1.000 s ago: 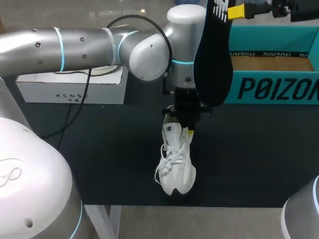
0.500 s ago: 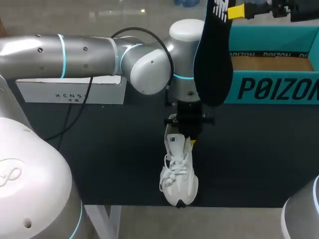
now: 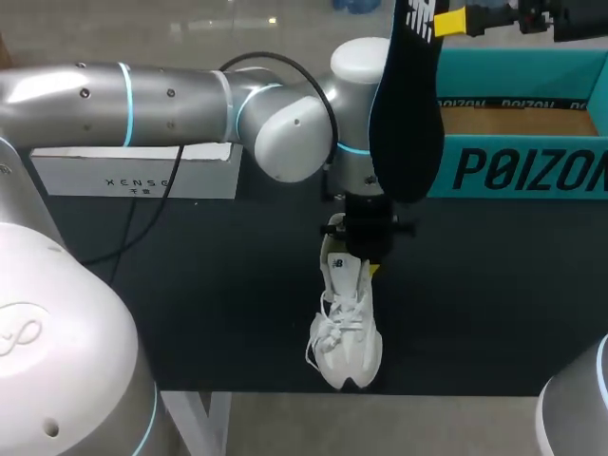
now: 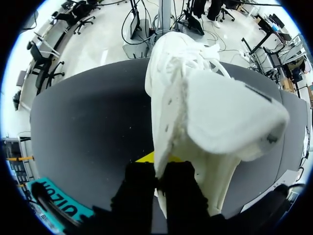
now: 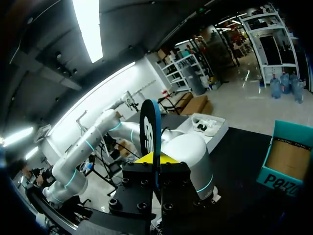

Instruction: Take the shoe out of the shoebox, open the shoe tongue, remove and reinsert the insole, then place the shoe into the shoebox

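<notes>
Left gripper (image 4: 157, 169): fingers clamped from both sides on the heel collar of the white shoe (image 4: 205, 112), a yellow tip showing beside the collar wall. Shoe: laced, white, heel under the gripper and toe pointing to the table's (image 3: 494, 304) near edge; whether the sole rests on the tabletop cannot be told. Right gripper (image 3: 448, 19): closed on the top end of the black insole (image 3: 404, 114), which hangs upright, high above the table, in front of the left arm's wrist. Shoebox (image 3: 518, 166): teal, open, on the table's far right, well apart from the shoe. White box (image 3: 133, 173): far left of the table, behind the left arm.
</notes>
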`<state>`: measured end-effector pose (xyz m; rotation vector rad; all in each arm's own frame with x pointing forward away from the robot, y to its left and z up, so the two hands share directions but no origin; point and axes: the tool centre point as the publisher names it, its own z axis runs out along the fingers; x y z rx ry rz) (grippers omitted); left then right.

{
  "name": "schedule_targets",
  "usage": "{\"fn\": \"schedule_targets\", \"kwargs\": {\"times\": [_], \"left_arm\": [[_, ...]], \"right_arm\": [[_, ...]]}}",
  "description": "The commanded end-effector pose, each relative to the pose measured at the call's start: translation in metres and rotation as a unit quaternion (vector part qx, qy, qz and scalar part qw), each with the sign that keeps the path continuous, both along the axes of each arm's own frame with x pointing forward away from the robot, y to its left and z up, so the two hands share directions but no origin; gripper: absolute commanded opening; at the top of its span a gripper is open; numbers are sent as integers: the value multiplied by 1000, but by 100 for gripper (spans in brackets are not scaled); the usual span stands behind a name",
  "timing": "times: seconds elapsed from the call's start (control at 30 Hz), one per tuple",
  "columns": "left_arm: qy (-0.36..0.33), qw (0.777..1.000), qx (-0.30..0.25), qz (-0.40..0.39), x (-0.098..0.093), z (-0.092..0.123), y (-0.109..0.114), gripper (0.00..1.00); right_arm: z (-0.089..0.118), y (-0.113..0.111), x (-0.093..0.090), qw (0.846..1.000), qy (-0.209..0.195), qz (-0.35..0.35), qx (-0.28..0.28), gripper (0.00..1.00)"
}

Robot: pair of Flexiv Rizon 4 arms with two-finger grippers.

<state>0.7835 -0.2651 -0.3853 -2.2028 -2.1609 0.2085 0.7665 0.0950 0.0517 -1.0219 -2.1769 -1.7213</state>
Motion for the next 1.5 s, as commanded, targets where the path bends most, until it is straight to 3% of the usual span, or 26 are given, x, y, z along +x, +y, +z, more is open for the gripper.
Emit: {"fn": "schedule_targets", "kwargs": {"times": [0.03, 0.3, 0.47, 0.57, 0.77, 1.5], "left_arm": [[-6, 999, -32, 10, 1, -1, -1, 100], [3, 991, -125, 54, 19, 23, 0, 100], [27, 973, -209, 90, 29, 41, 10, 100], [53, 949, -281, 131, 42, 53, 21, 100], [119, 876, -421, 202, 53, 64, 38, 100], [119, 876, -421, 202, 53, 64, 38, 100]], "right_arm": [[0, 2, 2, 1000, 1, 0, -1, 0], [0, 2, 2, 1000, 1, 0, -1, 0], [0, 2, 2, 1000, 1, 0, -1, 0], [0, 2, 2, 1000, 1, 0, -1, 0], [0, 2, 2, 1000, 1, 0, -1, 0], [0, 2, 2, 1000, 1, 0, -1, 0]]}}
